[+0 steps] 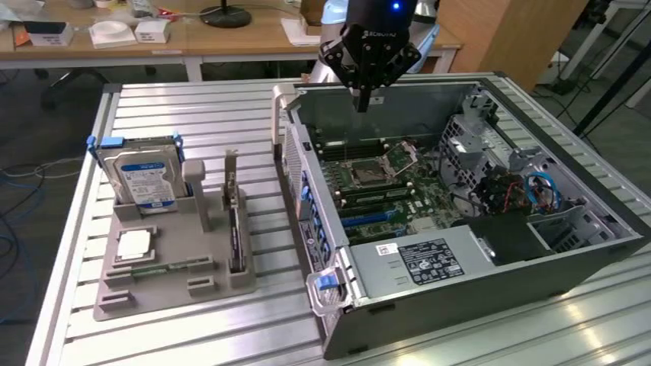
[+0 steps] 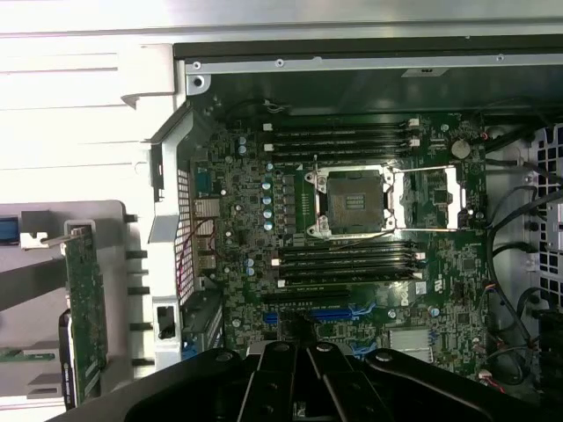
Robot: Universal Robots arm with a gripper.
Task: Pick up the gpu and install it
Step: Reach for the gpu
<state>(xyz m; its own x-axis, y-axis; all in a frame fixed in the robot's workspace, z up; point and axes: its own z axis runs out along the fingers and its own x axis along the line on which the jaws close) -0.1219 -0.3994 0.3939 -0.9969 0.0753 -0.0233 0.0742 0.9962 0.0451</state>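
The gpu (image 1: 236, 229) is a thin dark card standing on edge in a slot of the grey holder (image 1: 173, 293), on the exterior view's left, its silver bracket at the far end. The wrist view shows the gpu (image 2: 85, 308) in that holder beside the case wall. My gripper (image 1: 361, 103) hangs shut and holding nothing above the motherboard in the open computer case (image 1: 489, 267), well apart from the gpu. In the wrist view my gripper (image 2: 299, 387) hovers over the motherboard (image 2: 352, 229), near the blue expansion slots (image 2: 317, 312).
A blue-labelled hard drive (image 1: 148, 179) stands upright at the holder's far end, with a processor chip (image 1: 134, 244) and a RAM stick (image 1: 163, 268) nearer the front. Everything rests on a slatted metal table (image 1: 183, 107). Cables and a drive cage (image 1: 508, 191) crowd the case's right side.
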